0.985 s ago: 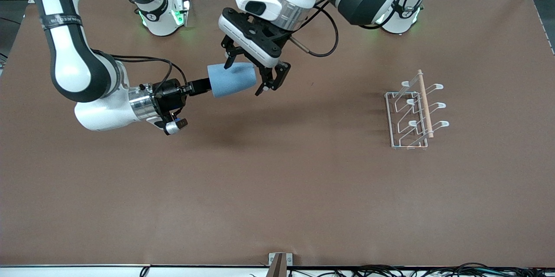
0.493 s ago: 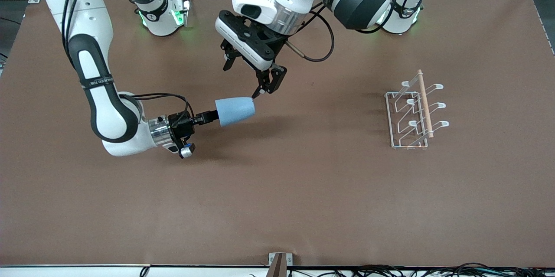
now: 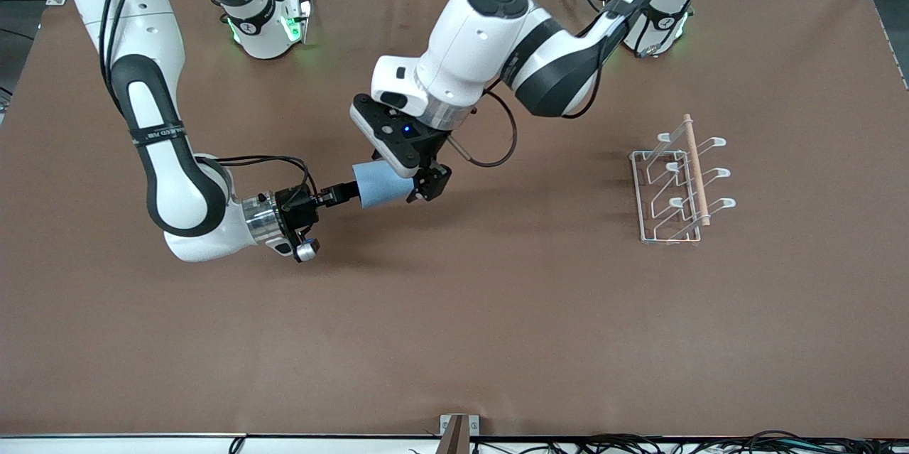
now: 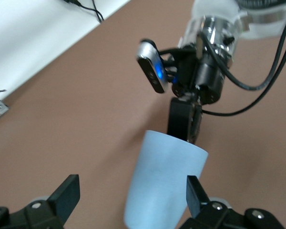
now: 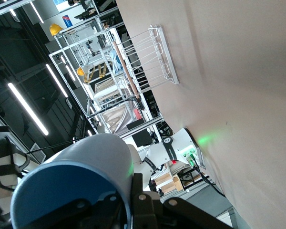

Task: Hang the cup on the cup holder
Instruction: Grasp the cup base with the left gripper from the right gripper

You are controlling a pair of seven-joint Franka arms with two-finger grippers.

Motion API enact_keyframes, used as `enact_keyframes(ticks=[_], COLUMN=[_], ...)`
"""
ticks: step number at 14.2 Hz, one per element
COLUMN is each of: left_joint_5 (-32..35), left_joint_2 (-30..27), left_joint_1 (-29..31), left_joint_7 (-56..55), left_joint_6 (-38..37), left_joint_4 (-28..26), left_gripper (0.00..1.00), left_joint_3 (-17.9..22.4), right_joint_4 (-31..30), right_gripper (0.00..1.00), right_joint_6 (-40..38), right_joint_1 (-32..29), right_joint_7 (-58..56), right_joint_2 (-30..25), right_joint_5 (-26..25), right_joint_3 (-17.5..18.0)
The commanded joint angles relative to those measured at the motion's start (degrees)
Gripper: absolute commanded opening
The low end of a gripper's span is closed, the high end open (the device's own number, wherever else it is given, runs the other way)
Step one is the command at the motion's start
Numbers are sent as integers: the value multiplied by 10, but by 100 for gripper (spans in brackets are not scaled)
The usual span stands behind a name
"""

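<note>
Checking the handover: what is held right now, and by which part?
The right gripper grips the cup by its rim, one finger inside the mouth. The left gripper straddles the cup's body with jaws open, not yet gripping.

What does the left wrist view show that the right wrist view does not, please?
Only the left wrist view shows the left gripper, its open fingers on either side of the cup without touching, and the right gripper from outside, clamped on the cup's rim. Only the right wrist view shows the cup holder on the table. Both show the cup and bare table.
</note>
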Motion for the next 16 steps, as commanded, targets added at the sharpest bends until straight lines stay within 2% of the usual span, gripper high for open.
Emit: enact_keyframes(ticks=[1,6,16], left_joint_5=[2,45,80], left_joint_2=[-2,28,64], left_joint_1=[-13,-20,-38], left_joint_7=[5,16,30], left_joint_6=[-19,-22,-21], left_joint_4=[5,4,2], left_gripper=[98,97,94], left_joint_3=[7,4,7], right_joint_4=[-2,-3,-5], right_gripper=[3,4,6], right_joint_6=[-1,-1,-2], right_joint_1=[-2,-2,-4], right_joint_7=[4,4,4], right_joint_2=[-7,-3,-3], right_joint_5=[-8,-8,-8], right_joint_3=[4,4,3])
